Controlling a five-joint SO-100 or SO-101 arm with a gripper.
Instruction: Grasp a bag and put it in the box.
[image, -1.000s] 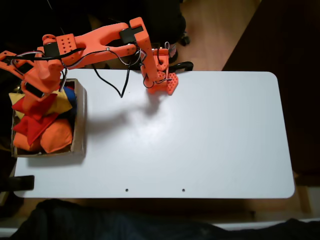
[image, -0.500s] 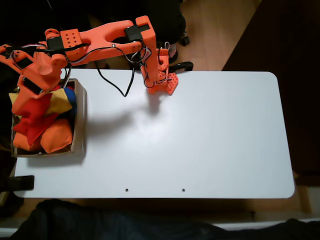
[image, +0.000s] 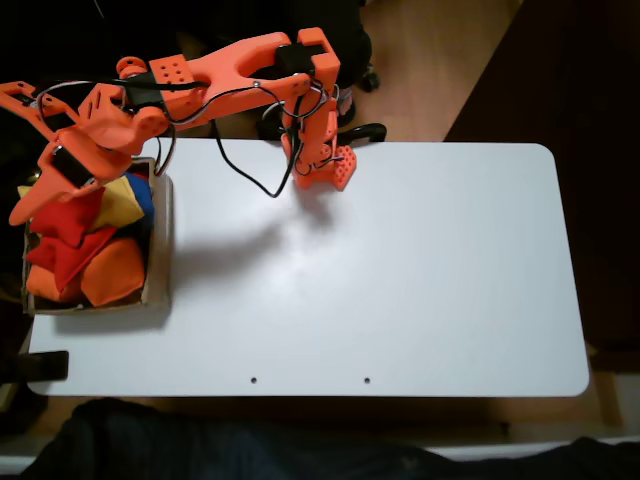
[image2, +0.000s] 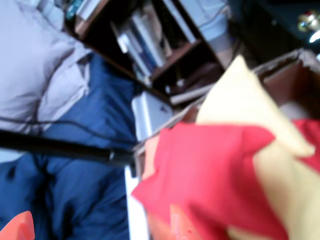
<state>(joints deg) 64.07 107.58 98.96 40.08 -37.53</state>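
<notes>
The bag, red, lies in the box, on top of the heap at its upper end. Largest first: we note the white table, bare across most of its top; then the orange arm, reaching from its base at the table's far edge toward the left of the fixed view. The box sits at the table's left end, packed with orange, yellow and red bags. The gripper hangs over it; its fingers stand wide apart. The wrist view shows the red bag close up, blurred.

white table, wooden floor
</notes>
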